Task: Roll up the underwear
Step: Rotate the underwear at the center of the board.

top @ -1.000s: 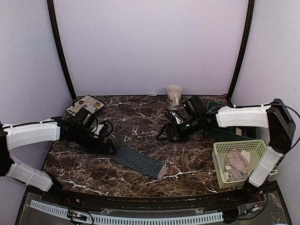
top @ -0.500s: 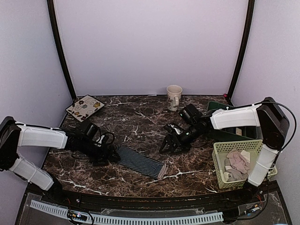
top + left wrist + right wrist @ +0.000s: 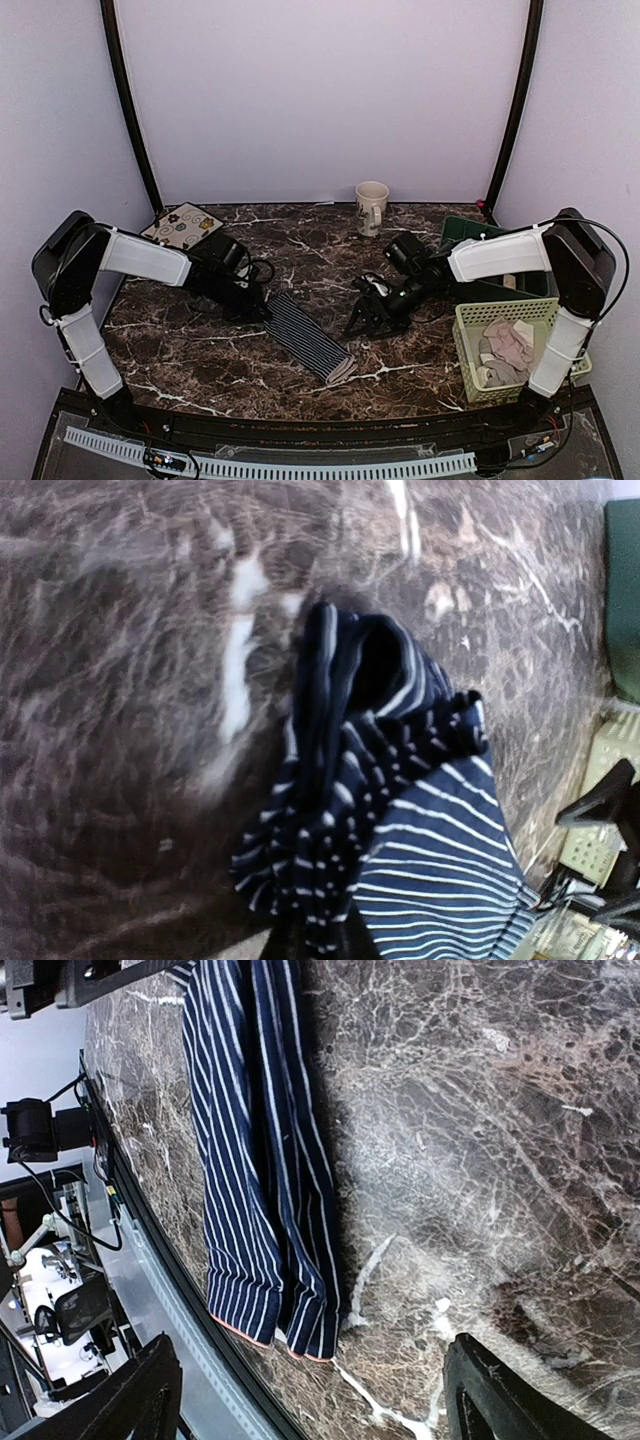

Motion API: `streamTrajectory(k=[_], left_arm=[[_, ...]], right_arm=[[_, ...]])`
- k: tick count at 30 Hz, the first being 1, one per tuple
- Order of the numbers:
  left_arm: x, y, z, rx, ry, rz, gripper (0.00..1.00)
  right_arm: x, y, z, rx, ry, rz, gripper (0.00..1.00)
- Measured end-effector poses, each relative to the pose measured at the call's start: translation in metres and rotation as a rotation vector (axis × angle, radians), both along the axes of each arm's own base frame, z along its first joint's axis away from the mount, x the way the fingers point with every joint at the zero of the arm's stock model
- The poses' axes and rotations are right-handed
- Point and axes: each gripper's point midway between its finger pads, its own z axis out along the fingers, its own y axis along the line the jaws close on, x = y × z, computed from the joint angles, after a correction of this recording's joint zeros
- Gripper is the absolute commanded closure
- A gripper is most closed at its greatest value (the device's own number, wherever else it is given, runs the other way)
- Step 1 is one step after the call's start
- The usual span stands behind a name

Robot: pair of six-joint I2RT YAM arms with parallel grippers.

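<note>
Pinches the far end of the striped underwear (image 3: 308, 335) shut in the left gripper (image 3: 252, 298), in front of the mug (image 3: 372, 205) and to its left. Bunches the cloth up there, probably to start the first turn of the roll. Holds the right gripper (image 3: 368, 318) spread wide and empty, straight in front of the mug, just beside the strip, likely ready to steady it. Leaves the pink underwear (image 3: 505, 350) in the green basket (image 3: 470, 318), in front of the mug to its right.

L arm (image 3: 145, 258) reaches low to the right, L gripper (image 3: 256, 303) nipped tight, apparently on underwear (image 3: 308, 337) edge. R arm (image 3: 495, 255) stretches inward, wrist dipped, R gripper (image 3: 366, 318) near tabletop, fingers (image 3: 150, 1390) wide apart.
</note>
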Motion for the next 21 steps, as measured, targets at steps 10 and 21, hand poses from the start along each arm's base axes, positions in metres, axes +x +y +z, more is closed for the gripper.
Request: streamTrajectory(k=[10, 21], left_arm=[[0.089, -0.025, 0.005, 0.033, -0.13, -0.162, 0.64], [0.095, -0.014, 0.026, 0.13, -0.25, -0.379, 0.19]], right_arm=[[0.007, 0.01, 0.005, 0.042, 0.002, -0.034, 0.28], [0.023, 0.046, -0.016, 0.076, 0.054, -0.05, 0.43]])
